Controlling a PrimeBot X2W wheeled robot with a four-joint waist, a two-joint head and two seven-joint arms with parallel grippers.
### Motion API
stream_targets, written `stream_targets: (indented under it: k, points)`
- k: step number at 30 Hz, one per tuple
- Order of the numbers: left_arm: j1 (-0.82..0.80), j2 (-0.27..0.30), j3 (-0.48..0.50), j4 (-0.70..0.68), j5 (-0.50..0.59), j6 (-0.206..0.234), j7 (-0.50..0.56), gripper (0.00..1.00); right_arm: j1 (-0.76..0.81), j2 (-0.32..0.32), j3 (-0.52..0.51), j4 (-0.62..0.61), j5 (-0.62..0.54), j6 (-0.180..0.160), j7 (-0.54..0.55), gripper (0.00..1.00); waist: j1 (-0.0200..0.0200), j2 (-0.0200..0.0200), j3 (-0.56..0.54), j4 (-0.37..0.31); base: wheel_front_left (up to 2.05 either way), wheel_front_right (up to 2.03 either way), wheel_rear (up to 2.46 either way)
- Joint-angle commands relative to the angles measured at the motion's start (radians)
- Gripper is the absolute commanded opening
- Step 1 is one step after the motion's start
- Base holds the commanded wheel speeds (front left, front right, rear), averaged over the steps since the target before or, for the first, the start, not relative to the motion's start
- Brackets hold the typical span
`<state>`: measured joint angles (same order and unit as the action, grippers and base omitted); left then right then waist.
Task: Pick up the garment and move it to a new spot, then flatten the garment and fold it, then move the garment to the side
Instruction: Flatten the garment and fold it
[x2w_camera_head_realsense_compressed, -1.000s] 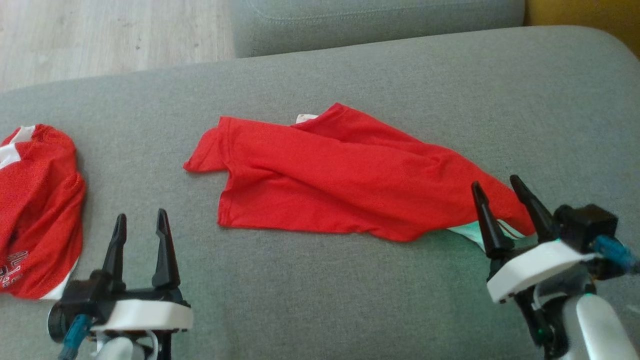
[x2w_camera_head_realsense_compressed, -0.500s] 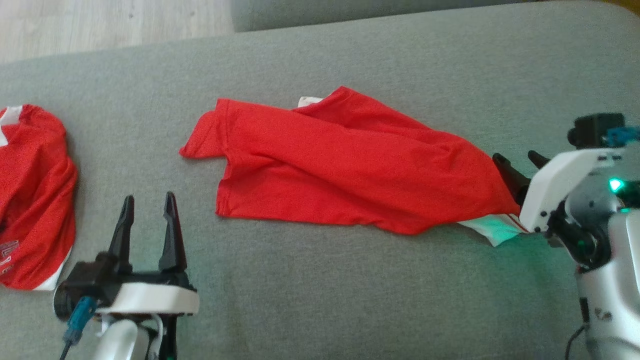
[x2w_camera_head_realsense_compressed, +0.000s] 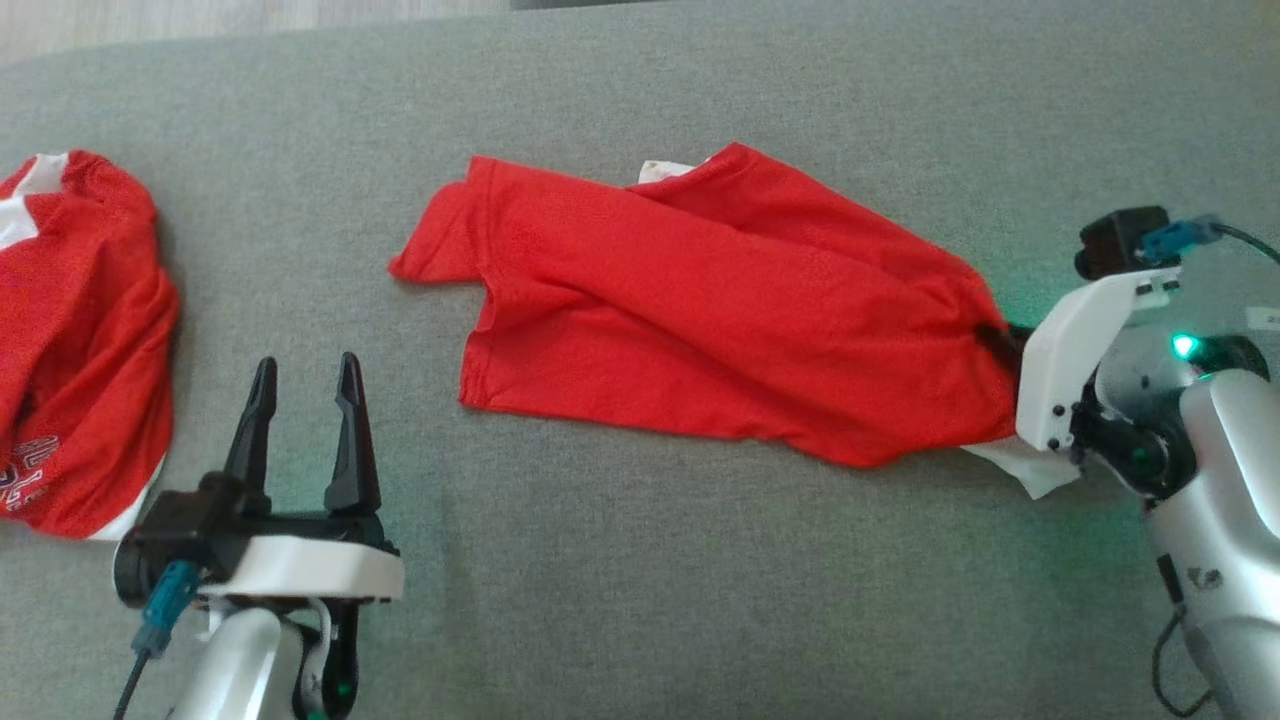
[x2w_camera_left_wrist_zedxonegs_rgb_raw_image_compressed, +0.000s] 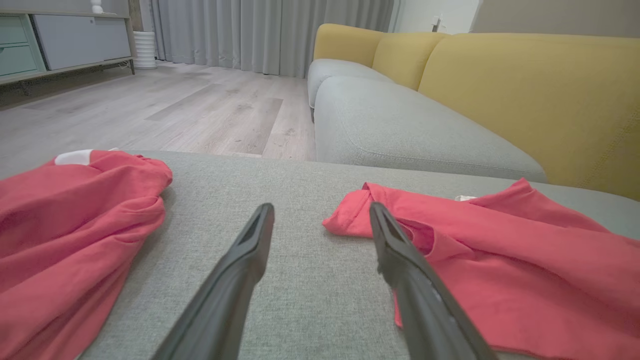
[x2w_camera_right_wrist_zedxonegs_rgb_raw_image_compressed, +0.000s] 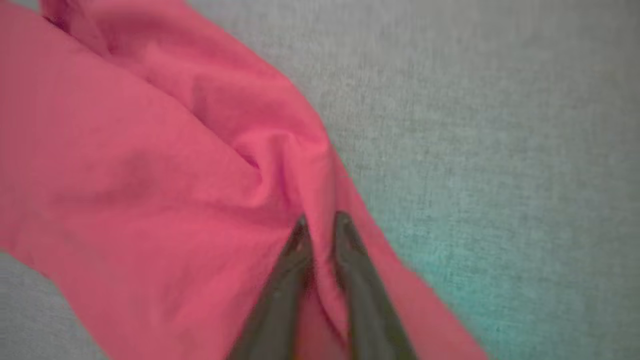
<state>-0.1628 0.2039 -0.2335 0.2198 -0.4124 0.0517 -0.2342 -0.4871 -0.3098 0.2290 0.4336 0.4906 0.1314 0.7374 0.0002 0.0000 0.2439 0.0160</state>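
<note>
Red T-shirt (x2w_camera_head_realsense_compressed: 700, 320) lies crumpled across the middle of the grey sofa seat (x2w_camera_head_realsense_compressed: 640, 600). Nearest us, at the left, our left gripper (x2w_camera_head_realsense_compressed: 305, 375) hovers with its fingers spread and empty. To the right, our right gripper (x2w_camera_right_wrist_zedxonegs_rgb_raw_image_compressed: 320, 222) is pinched onto the shirt's right end, and cloth hides its fingertips from the head. A white scrap (x2w_camera_head_realsense_compressed: 1020, 468) peeks from beneath; we cannot tell what it is. At the left a second red jersey (x2w_camera_head_realsense_compressed: 80, 340) is cut off by the edge.
</note>
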Motion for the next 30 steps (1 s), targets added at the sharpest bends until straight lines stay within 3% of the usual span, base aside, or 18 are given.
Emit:
stream_targets:
  k: [1,8,19,24,30]
  points:
    - [-0.038,0.011,0.026,-0.020,0.005,-0.002,-0.013,1.00,-0.041,-0.029,0.021,-0.045,0.007,-0.001,-0.054,0.00,-0.0002,0.0000,-0.011,0.000,0.00,0.00,0.00]
    - [-0.015,0.005,0.026,-0.006,0.003,-0.004,-0.020,1.00,-0.013,-0.067,0.051,-0.236,0.023,-0.001,-0.174,0.00,-0.0002,0.0000,-0.075,-0.005,0.00,0.00,0.00]
    - [0.025,0.011,0.034,-0.016,-0.004,0.000,-0.023,1.00,0.162,-0.057,-0.051,-0.695,-0.064,-0.001,-0.030,0.00,-0.0002,0.0000,-0.122,-0.026,0.00,0.00,0.00]
    - [0.018,0.008,0.028,-0.027,-0.001,-0.001,-0.024,1.00,0.119,-0.092,-0.044,-0.680,-0.075,-0.001,-0.044,0.00,-0.0002,0.0000,-0.100,-0.022,0.00,0.00,0.00]
    - [-0.027,-0.007,0.001,-0.028,0.007,-0.014,-0.024,1.00,-0.030,-0.201,0.049,-0.433,-0.101,-0.001,-0.177,0.00,-0.0002,0.0000,-0.038,0.025,0.00,0.00,0.00]
